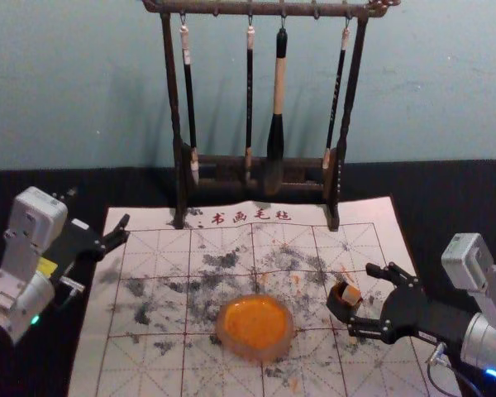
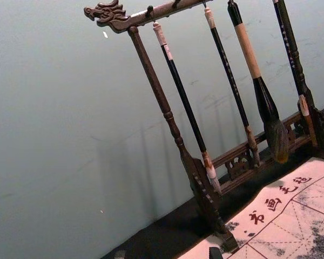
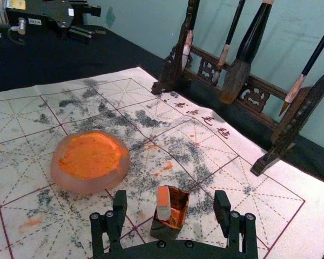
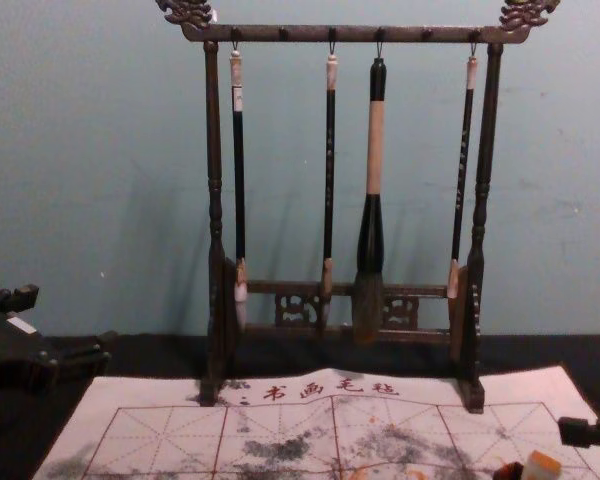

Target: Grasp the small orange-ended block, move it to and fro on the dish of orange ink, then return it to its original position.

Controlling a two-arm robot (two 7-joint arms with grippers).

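The block [image 1: 351, 294], pale with an orange end, stands in a small dark open box [image 1: 339, 303] right of the ink dish. My right gripper [image 1: 361, 298] is open beside them. In the right wrist view the block [image 3: 163, 204] rises above the rim of the box [image 3: 178, 216], between the spread fingers of my right gripper [image 3: 170, 208], touching neither. The round dish [image 1: 255, 327] of orange ink lies on the mat; the chest view shows the block [image 4: 542, 465] too. My left gripper [image 1: 122, 230] stays parked open at the mat's left edge.
A dark wooden rack [image 1: 256, 169] with several hanging brushes stands at the mat's back edge, before the wall. The ink-stained, grid-lined mat [image 1: 157, 248] lies under the dish and box. Black cloth [image 1: 446, 194] covers the table around it.
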